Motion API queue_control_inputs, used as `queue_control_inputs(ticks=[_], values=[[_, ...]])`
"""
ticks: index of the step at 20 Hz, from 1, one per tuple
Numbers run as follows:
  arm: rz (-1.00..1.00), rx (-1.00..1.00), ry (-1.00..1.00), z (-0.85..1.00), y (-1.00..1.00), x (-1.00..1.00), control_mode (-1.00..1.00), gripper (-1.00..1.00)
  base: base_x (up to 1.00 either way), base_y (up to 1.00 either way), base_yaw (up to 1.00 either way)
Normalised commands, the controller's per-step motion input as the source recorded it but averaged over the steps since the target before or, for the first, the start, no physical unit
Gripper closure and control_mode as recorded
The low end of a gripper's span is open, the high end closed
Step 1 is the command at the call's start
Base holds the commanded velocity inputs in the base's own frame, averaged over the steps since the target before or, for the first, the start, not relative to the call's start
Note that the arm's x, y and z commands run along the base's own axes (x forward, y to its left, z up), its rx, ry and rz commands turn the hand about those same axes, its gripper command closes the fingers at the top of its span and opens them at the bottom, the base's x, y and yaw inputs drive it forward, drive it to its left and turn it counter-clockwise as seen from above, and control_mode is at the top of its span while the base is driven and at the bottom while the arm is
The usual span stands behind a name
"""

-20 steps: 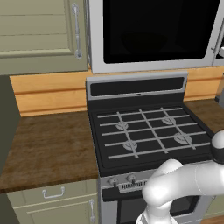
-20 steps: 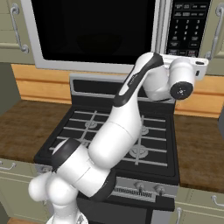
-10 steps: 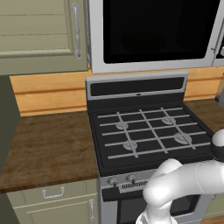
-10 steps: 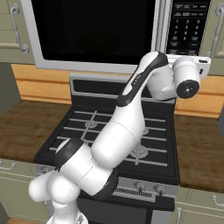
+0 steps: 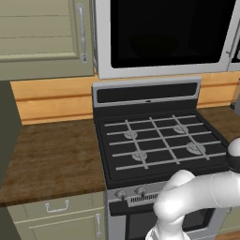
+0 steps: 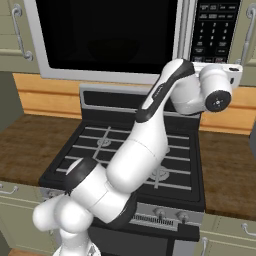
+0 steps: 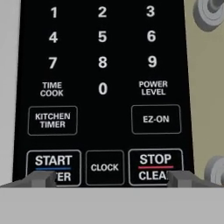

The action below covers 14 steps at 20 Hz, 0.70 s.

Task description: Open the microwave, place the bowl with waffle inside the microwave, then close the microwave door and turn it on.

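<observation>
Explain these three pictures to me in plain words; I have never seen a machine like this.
A white robot arm stands before a black gas stove, with a microwave above whose door is closed. Two pictures come from cameras behind the arm, one on its left, one on its right. The third comes from a camera on the hand: it looks straight at the microwave's keypad, close up. The gripper has its jaws wide open, one tip before START, the other before STOP, and holds nothing. The wooden counter flanks the stove.
</observation>
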Motion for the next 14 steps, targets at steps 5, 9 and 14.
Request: queue_control_inputs(ticks=[5,9,14], values=[[-0.01,0.00,0.00,0.00,0.00,0.10,-1.00,-1.00,0.00,0.00,0.00],[-0.09,0.00,0.00,0.00,0.00,0.03,-1.00,-1.00,0.00,0.00,0.00],[-0.15,0.00,0.00,0.00,0.00,0.06,-1.00,-1.00,0.00,0.00,0.00]])
